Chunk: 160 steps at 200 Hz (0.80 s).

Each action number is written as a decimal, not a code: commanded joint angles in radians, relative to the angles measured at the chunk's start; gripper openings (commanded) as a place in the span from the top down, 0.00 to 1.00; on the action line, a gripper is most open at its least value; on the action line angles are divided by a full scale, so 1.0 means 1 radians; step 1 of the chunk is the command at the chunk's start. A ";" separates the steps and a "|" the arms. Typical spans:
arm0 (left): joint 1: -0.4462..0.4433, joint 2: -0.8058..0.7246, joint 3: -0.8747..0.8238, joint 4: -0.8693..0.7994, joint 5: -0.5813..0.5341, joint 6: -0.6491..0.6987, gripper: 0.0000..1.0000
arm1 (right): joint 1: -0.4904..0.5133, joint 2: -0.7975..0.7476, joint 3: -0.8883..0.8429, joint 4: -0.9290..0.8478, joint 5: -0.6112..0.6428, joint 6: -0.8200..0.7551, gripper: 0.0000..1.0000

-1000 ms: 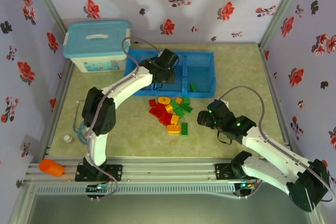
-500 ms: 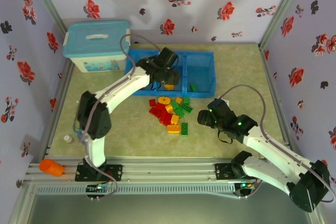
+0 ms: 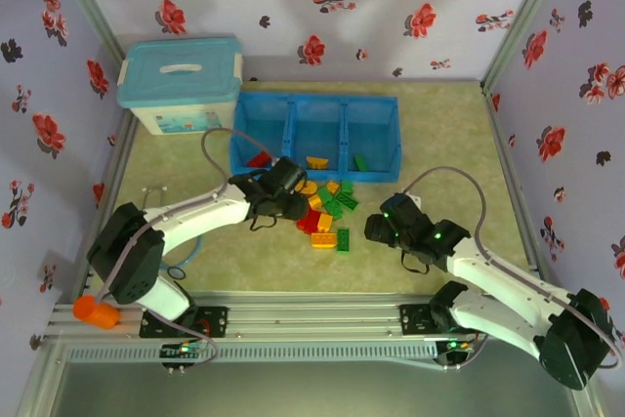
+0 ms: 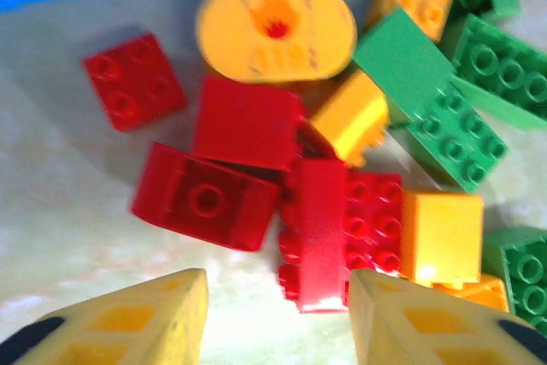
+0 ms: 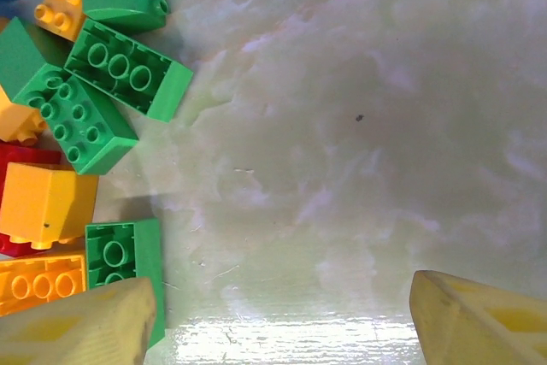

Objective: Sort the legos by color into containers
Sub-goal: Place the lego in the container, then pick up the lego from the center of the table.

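The legos lie in a mixed pile [image 3: 322, 212] of red, yellow-orange and green bricks in front of the blue tray [image 3: 317, 103]. Of the tray's three containers, the left holds a red brick [image 3: 259, 158], the middle a yellow one [image 3: 316, 161], the right a green one [image 3: 360, 162]. My left gripper [image 3: 293, 204] is low at the pile's left edge, open and holding nothing. In the left wrist view the gripper [image 4: 278, 318] faces a long red brick [image 4: 320, 228] and a yellow ring [image 4: 273, 27]. My right gripper [image 3: 373, 229] [image 5: 278, 322] is open over bare table, a green brick [image 5: 128, 267] beside its left finger.
A white storage box with a teal lid [image 3: 181, 85] stands left of the tray. An orange object [image 3: 95, 312] lies on the near rail at the left. Flowered walls close in the table on three sides. Bare tabletop lies right of the pile.
My left gripper has left a yellow brick in the tray's middle compartment and come back down to the pile's left edge. The right arm has barely moved.
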 commanded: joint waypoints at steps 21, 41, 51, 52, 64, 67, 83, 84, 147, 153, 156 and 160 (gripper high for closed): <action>-0.039 0.073 0.012 0.087 0.012 -0.036 0.60 | 0.022 0.008 -0.018 0.026 -0.001 0.041 0.23; -0.054 0.111 0.034 0.065 -0.017 -0.033 0.60 | 0.024 -0.006 -0.025 0.019 0.006 0.040 0.23; -0.061 0.128 0.044 0.049 -0.045 -0.031 0.60 | 0.024 -0.013 -0.030 0.019 0.010 0.042 0.23; -0.062 0.130 0.046 0.047 -0.048 -0.031 0.60 | 0.024 -0.013 -0.030 0.019 0.009 0.042 0.23; -0.068 0.148 0.053 0.034 -0.064 -0.032 0.61 | 0.024 -0.019 -0.035 0.020 0.012 0.040 0.23; -0.069 0.151 0.054 0.031 -0.068 -0.034 0.61 | 0.023 -0.021 -0.035 0.021 0.011 0.040 0.23; -0.074 0.163 0.059 0.024 -0.082 -0.035 0.62 | 0.023 -0.022 -0.035 0.021 0.013 0.039 0.23; -0.074 0.164 0.059 0.024 -0.082 -0.035 0.62 | 0.023 -0.022 -0.035 0.021 0.014 0.039 0.23; -0.074 0.193 0.062 0.015 -0.102 -0.043 0.65 | 0.023 -0.021 -0.035 0.026 0.018 0.036 0.23; -0.074 0.194 0.061 0.014 -0.103 -0.044 0.65 | 0.023 -0.021 -0.035 0.025 0.018 0.036 0.23; -0.074 0.195 0.060 0.014 -0.103 -0.045 0.65 | 0.023 -0.021 -0.035 0.025 0.018 0.036 0.23; -0.074 0.197 0.060 0.014 -0.103 -0.046 0.65 | 0.023 -0.021 -0.035 0.025 0.018 0.036 0.24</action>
